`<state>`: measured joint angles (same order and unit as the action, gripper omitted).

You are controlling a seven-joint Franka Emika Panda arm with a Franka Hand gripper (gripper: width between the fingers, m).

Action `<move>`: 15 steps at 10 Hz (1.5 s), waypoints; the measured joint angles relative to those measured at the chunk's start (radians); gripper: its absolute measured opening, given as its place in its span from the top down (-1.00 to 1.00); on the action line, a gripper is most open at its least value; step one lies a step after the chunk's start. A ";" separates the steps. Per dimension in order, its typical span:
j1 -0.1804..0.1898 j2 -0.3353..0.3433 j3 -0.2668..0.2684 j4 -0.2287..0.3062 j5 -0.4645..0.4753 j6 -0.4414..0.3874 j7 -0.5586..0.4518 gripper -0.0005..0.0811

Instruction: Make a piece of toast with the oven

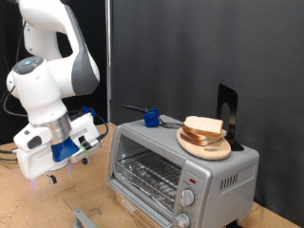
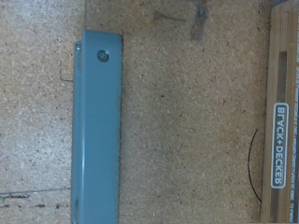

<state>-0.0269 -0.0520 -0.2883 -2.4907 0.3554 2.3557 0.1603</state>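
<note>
The silver-grey oven [image 1: 190, 171] stands at the exterior view's right, its wire rack [image 1: 150, 174] showing at the front. Several slices of pale bread with tan crust [image 1: 203, 126] lie stacked on a round wooden board [image 1: 205, 147] on top of the oven. My gripper [image 1: 52, 173] hangs at the exterior view's left over the cork-like tabletop, away from the bread. Nothing shows between its fingers, and the fingers do not show in the wrist view. In the wrist view an edge of the oven with a brand label [image 2: 280, 145] runs along one side.
A long blue-grey bar [image 2: 96, 131], the handle of the oven's open glass door, is under the hand; it also shows in the exterior view [image 1: 81, 217]. A blue object [image 1: 150, 118] and a black upright stand [image 1: 226, 114] sit on the oven top. A dark curtain hangs behind.
</note>
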 joint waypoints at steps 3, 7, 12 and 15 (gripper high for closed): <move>-0.046 0.001 -0.071 0.062 0.015 -0.132 -0.116 -0.68; -0.097 0.012 -0.138 0.207 0.095 -0.326 -0.153 -0.68; -0.085 -0.003 -0.115 0.239 0.182 -0.426 -0.213 -0.68; -0.052 -0.100 -0.060 0.192 0.172 -0.353 -0.427 -0.68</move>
<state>-0.0790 -0.1515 -0.3480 -2.2990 0.5278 2.0031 -0.2665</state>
